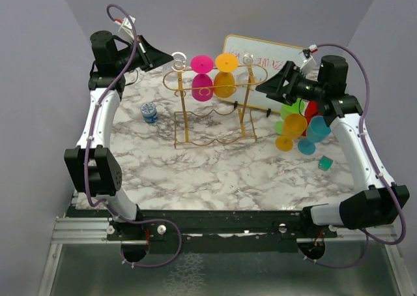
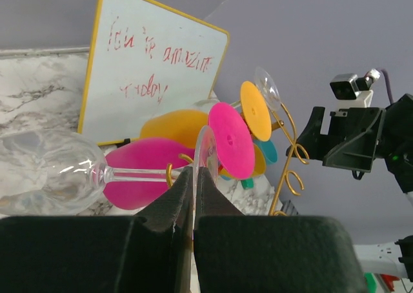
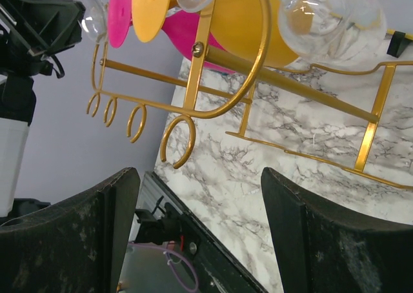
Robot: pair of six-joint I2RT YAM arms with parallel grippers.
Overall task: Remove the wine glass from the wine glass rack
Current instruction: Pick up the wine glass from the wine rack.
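The gold wire wine glass rack (image 1: 215,117) stands mid-table with pink, orange and clear glasses hanging from its top rails. My left gripper (image 2: 194,171) is shut on the thin round foot of a clear wine glass (image 2: 48,171) at the rack's left end (image 1: 179,59). That glass hangs upside down, its stem (image 2: 135,174) running past a gold loop of the rack. My right gripper (image 3: 199,177) is open and holds nothing. It hovers by the rack's right scroll end (image 3: 184,138), with another clear glass (image 3: 316,12) hanging beyond it.
A gold-framed whiteboard (image 1: 273,55) leans behind the rack. A cluster of coloured plastic glasses (image 1: 296,126) lies at the right under my right arm, with a small green piece (image 1: 325,163) near it. A small blue-and-white cup (image 1: 149,112) stands left of the rack.
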